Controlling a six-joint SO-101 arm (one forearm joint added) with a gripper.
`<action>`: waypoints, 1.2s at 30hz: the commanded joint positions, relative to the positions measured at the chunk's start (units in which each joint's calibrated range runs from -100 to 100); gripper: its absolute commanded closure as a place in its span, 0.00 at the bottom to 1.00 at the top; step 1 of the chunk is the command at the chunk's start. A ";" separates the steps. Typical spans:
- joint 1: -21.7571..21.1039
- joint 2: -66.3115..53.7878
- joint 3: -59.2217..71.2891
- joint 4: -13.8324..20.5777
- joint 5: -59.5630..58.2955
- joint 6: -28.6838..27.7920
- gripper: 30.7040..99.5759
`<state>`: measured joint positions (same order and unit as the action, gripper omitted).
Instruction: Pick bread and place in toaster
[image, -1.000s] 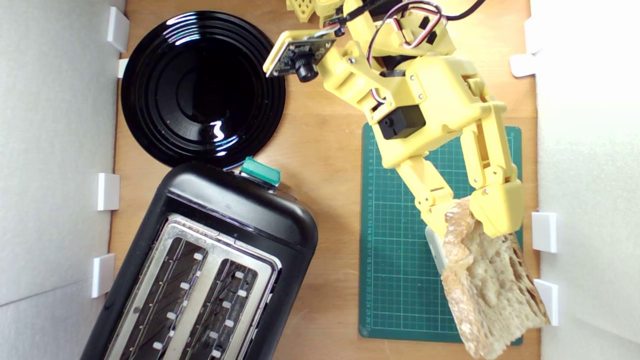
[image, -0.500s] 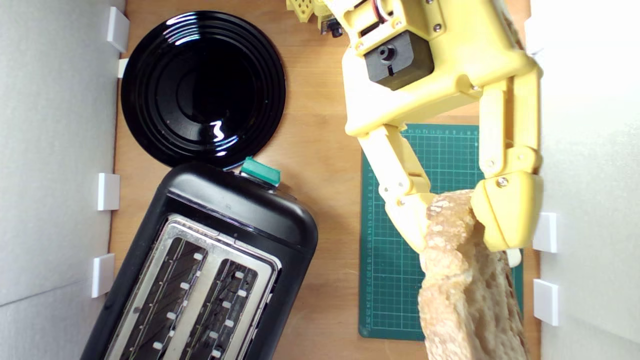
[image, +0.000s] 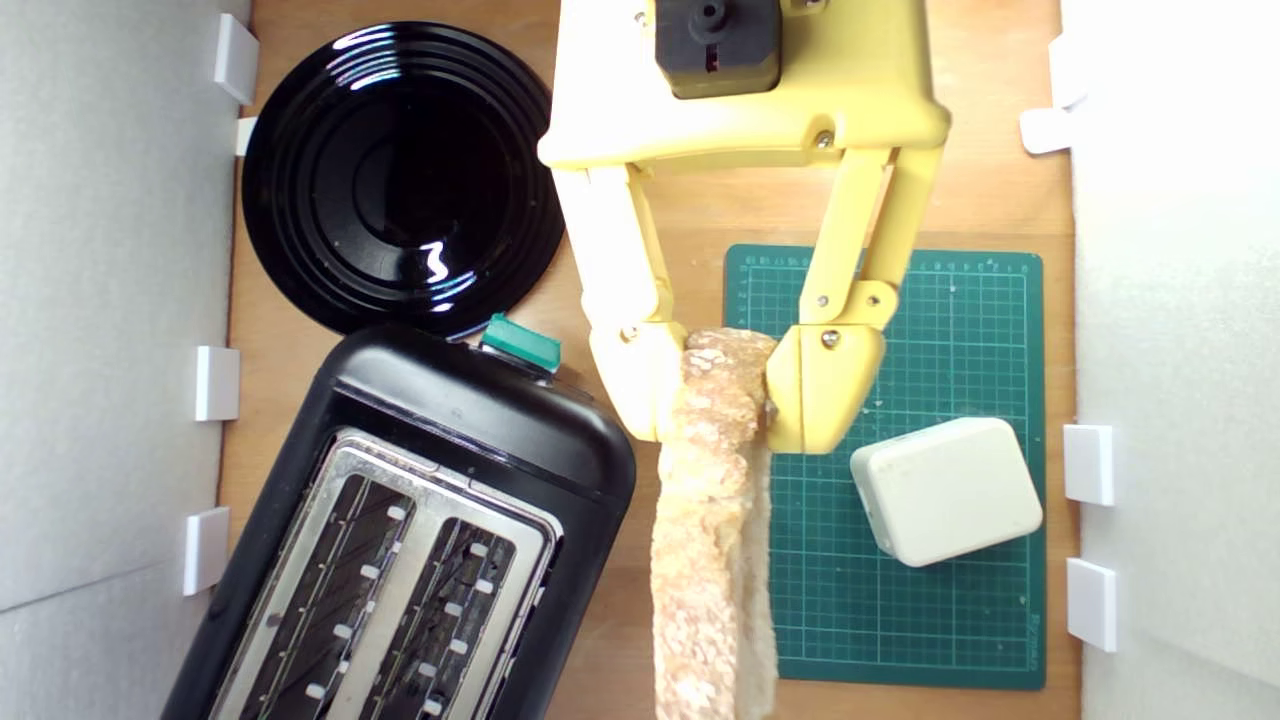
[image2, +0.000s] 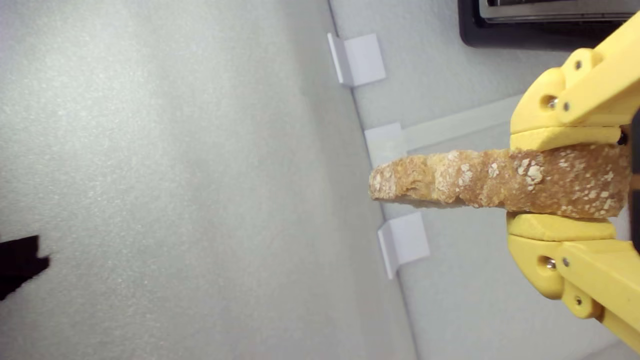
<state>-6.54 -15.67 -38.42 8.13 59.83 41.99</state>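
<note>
**Bread held on edge beside the toaster**

A yellow plastic gripper (image: 715, 395) is clamped on a crusty tan slice of bread (image: 710, 540), held edge-up in the air, likely so it can drop into a slot. It hangs just beside the black two-slot toaster with silver top (image: 420, 540), above the wooden desk (image: 650, 250).

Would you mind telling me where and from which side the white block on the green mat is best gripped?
Grip the white block across its two longer flat sides, coming straight down from above: it lies flat on the green mat, clear on all sides.
</note>
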 joint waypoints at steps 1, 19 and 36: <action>5.34 -0.89 -3.57 0.48 6.55 5.17 0.64; 12.02 -0.64 -3.02 13.45 17.81 9.62 0.64; 12.67 3.60 -2.84 12.72 15.08 9.35 0.64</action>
<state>5.63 -11.80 -38.51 21.19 77.63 51.36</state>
